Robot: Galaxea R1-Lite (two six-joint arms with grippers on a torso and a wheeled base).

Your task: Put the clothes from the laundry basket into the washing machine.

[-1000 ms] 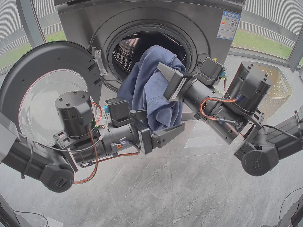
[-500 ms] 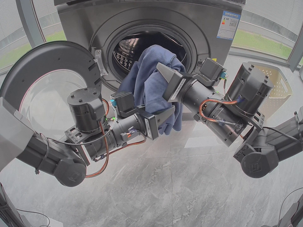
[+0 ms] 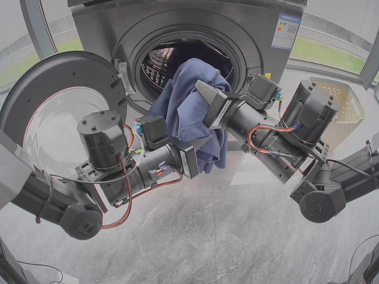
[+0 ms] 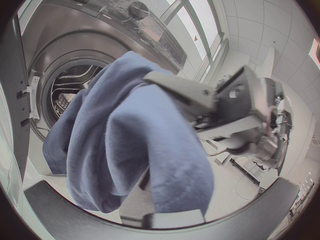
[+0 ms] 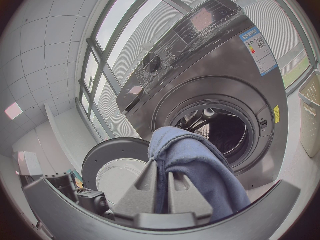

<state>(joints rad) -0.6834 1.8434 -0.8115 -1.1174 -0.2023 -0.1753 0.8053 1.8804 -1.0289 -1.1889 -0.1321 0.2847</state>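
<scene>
Blue garment [image 3: 189, 99]: bunched, off the floor, hanging just in front of the drum opening [image 3: 158, 68] of the washing machine [image 3: 256, 32]. Its upper fold overlaps the lower rim of the opening in the head view; whether it touches the rim cannot be told. Loose end hangs down between the two arms.

Right gripper [image 5: 162, 174]: clenched on the garment. The right wrist view has both fingers [image 5: 140, 187] close together with a fold of cloth pinched between them and the rest draped over the far side.

Left gripper [image 3: 201, 144]: just below and to the left of the right one, pressed into the hanging lower part of the garment. Cloth covers it in both the head and left wrist views, so grip or release cannot be told.

Door [image 3: 59, 75]: swung fully open to the left of the machine, glass bowl facing out.

Laundry basket [image 3: 347, 107]: beige, perforated, on the grey marbled floor [image 3: 221, 225] to the right of the machine, behind the right arm; contents cannot be made out
</scene>
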